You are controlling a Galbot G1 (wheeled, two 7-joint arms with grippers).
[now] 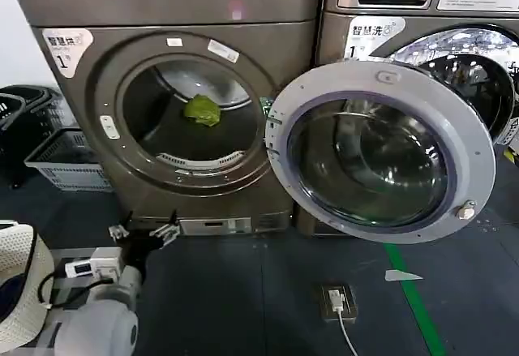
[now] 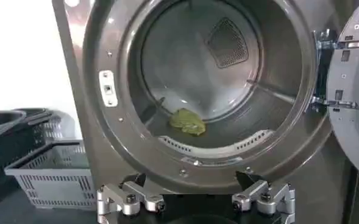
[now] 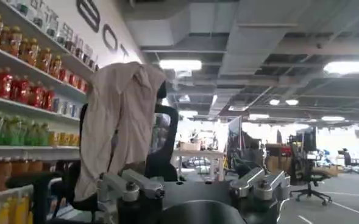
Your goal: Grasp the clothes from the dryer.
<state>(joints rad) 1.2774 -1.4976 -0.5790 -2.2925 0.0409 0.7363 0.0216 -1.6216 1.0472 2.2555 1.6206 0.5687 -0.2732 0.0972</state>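
Small lime-green fabric wad (image 1: 202, 110) lying far back on the drum floor of the bronze-brown front-load dryer (image 1: 268, 36), grey round door (image 1: 381, 152) swung right for access, left tool (image 1: 146, 233) open, low before the porthole, aimed inward.

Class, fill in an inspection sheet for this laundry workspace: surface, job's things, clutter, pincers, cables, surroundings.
Surface: dark floor, green stripe.
Job's things: clothes, a yellow-green wad low inside the dryer; round door swung open.
Clutter: grey basket beside the dryer.
Pincers: left pincer open, low before the porthole, apart from the clothes; right pincer open, facing away toward a draped chair.
Cables: white cable from a floor socket.
Surroundings: second machine, shelves of bottles.
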